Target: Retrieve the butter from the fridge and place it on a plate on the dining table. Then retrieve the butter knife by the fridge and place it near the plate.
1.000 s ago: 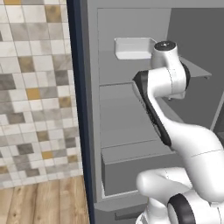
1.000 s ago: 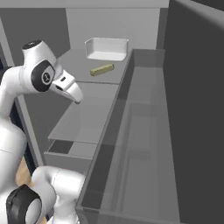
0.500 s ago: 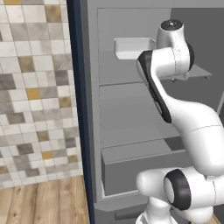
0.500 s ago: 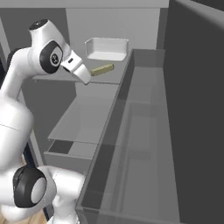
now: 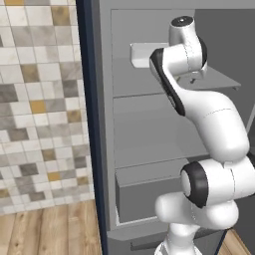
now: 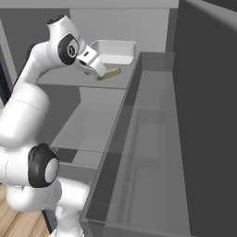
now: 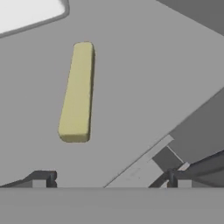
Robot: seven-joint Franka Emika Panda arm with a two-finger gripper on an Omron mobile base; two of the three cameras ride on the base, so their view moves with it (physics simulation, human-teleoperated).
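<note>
The butter (image 7: pixel 78 91) is a pale olive-yellow stick lying flat on an upper grey shelf of the open fridge (image 5: pixel 149 119). In the right base view the butter (image 6: pixel 112 72) pokes out just past my hand, beside a white tray. My gripper (image 7: pixel 109 179) hovers just short of the stick, its two dark fingertips (image 7: pixel 41 178) spread wide with nothing between them. In the right base view the gripper (image 6: pixel 99 74) hangs over the shelf's front part, angled down toward the butter. The arm hides the butter in the left base view.
A shallow white tray (image 6: pixel 115 52) sits at the back of the same shelf, right behind the butter. The fridge's door shelves (image 6: pixel 152 139) stand close on the right. A grey drawer (image 5: pixel 144 191) lies below. A tiled wall (image 5: pixel 40 109) and navy panel edge (image 5: pixel 85 99) are left.
The arm has risen and reached into the fridge, bringing the hand up over the upper shelf to just in front of the butter. The butter and tray have stayed put.
</note>
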